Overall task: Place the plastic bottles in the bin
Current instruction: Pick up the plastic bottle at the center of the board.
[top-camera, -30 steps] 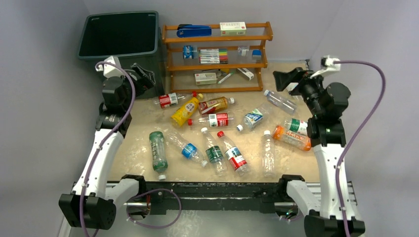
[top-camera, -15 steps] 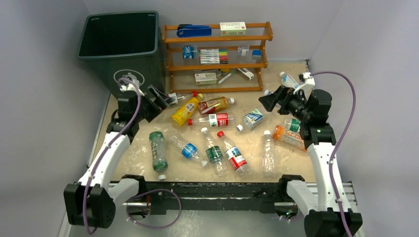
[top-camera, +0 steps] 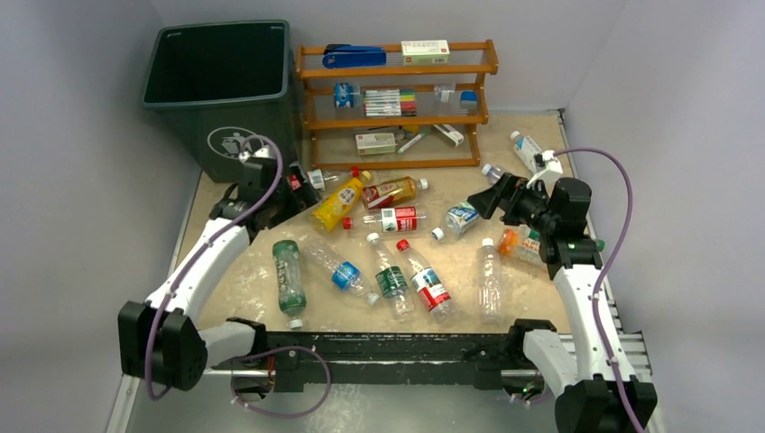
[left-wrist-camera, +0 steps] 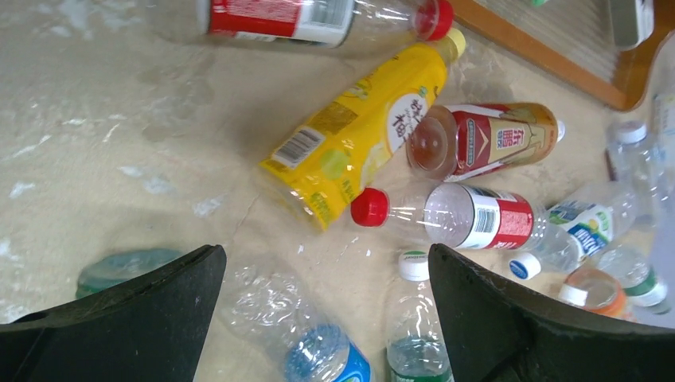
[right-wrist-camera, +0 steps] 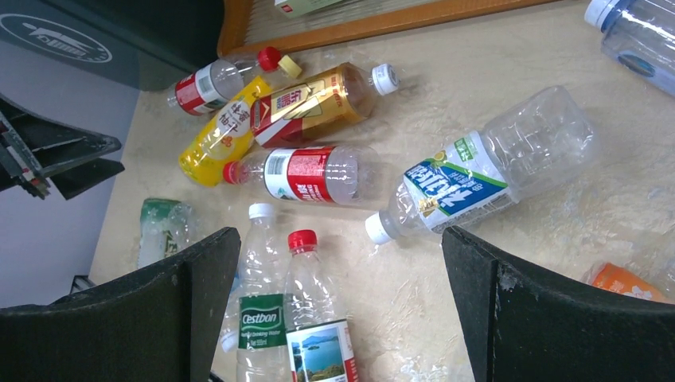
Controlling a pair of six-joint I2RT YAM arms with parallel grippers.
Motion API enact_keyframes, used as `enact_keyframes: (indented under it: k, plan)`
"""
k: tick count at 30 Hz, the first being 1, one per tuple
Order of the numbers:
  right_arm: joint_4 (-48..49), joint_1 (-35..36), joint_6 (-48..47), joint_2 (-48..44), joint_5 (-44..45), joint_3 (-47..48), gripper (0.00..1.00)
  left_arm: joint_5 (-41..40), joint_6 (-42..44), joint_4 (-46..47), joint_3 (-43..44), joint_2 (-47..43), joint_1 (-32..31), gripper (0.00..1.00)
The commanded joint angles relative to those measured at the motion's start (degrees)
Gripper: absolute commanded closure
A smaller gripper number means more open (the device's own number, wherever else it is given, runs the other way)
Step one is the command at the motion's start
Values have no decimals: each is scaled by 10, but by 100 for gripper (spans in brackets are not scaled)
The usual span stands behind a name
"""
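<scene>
Several plastic bottles lie scattered on the tan tabletop. Among them are a yellow one point(top-camera: 338, 203) point(left-wrist-camera: 366, 131), a red-labelled clear one point(top-camera: 397, 219) point(left-wrist-camera: 477, 216), a green one point(top-camera: 289, 275) and a blue-and-green-labelled one point(top-camera: 462, 216) point(right-wrist-camera: 477, 179). The dark green bin point(top-camera: 225, 144) stands at the back left. My left gripper point(top-camera: 293, 185) point(left-wrist-camera: 326, 253) hangs open and empty just in front of the bin, above the yellow bottle's left side. My right gripper point(top-camera: 492, 194) point(right-wrist-camera: 341, 235) is open and empty too, high over the right side next to the blue-and-green-labelled bottle.
An orange-brown wooden rack point(top-camera: 397, 99) with markers and small boxes stands at the back beside the bin. An orange bottle point(top-camera: 532, 251) lies under my right arm. Another clear bottle point(top-camera: 526, 149) lies at the back right near the wall.
Both arms have come down and moved inward. The left gripper dropped from in front of the bin toward the yellow bottle; the right dropped toward the middle bottles. Both stayed open.
</scene>
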Motion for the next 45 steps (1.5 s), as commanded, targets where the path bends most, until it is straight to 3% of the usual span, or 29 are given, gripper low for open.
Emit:
enact_keyframes:
  k: [1,10,21,32,45]
  plan:
    - [34,1,7,-11,-9,-1,0,-75,75,-13,68,43,-73,1]
    - [50,1,11,-14,-20,-20,0,-126,194,-30,125,116,-110,1]
    - [83,1,26,-2,-37,-39,0,-99,252,-12,171,213,-109,0]
    - [120,1,46,10,-49,-67,0,-101,256,-23,213,291,-109,0]
    - [140,1,51,24,-56,-79,0,-75,249,-32,190,323,-126,0]
